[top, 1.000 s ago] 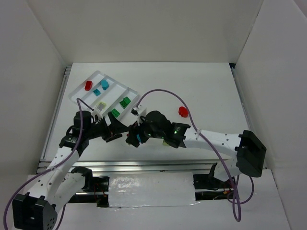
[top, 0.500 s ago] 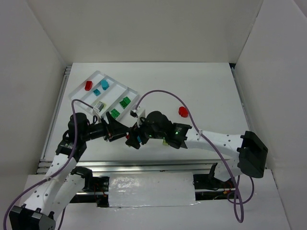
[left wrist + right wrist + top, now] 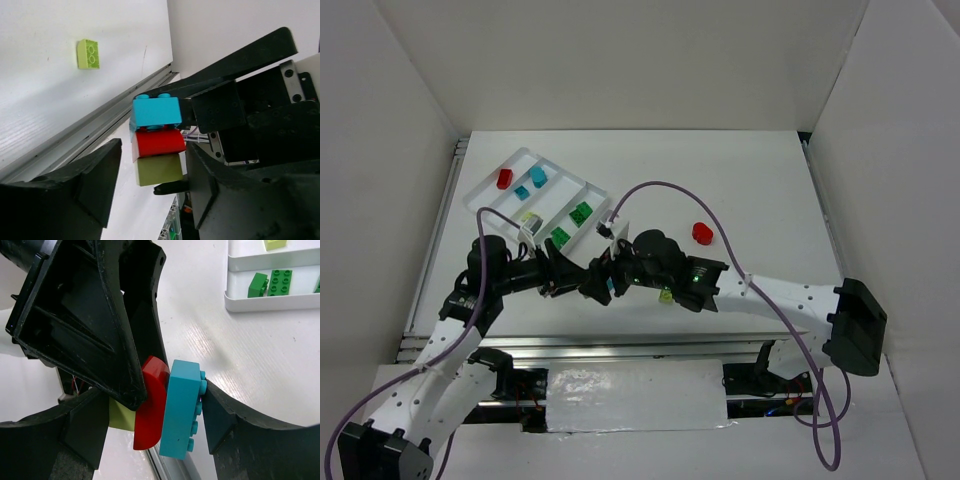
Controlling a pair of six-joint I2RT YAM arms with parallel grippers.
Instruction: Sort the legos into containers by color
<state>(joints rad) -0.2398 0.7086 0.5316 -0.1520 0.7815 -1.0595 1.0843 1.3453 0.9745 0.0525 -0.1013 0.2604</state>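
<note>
While the right claw [image 3: 156, 406] clamps it, the stack [image 3: 181, 405] lies crosswise.

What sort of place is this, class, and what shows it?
Probably a robot lab test cell: plain white panel walls box in a white table, two white robot arms bolted at its edge, a white divided plastic tray.
</note>
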